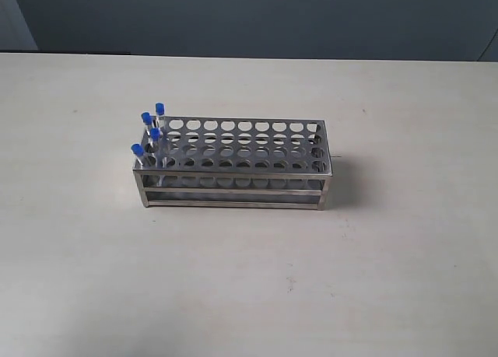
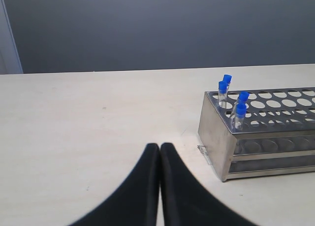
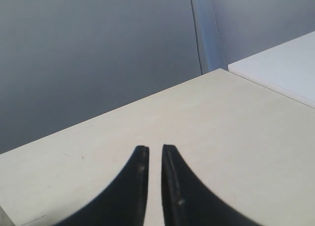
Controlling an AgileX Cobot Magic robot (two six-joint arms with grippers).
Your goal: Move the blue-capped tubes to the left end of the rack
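The pale worktop [image 1: 249, 295] runs back to a grey wall [image 1: 257, 19], and beyond the right jaws a white surface [image 3: 280, 68] butts against the worktop's far edge. The rack [image 1: 233, 187] stands level on the worktop, a grey metal frame of two tiers with open sides, its top plate pierced by rows of round holes. It lies ahead of the left jaws and off to one side, near them but not touching. The end it turns toward those jaws [image 2: 216, 132] is the left end as the exterior view shows it. Four tubes [image 1: 155, 134] stand in the holes at that end, close together, their bright blue caps rising above the top plate. At least one of the tubes leans a little rather than standing quite upright. From the left jaws two caps show at the far corner of the plate and two nearer [image 2: 240, 108], though just which hole each tube occupies cannot be told. Along the rest of the plate the holes show as open circles. The left jaws are closed, their black tips pressed together over bare worktop with nothing between them. The right jaws are all but closed, with a thin slit left between the tips. They grip nothing, and only worktop lies ahead of them.
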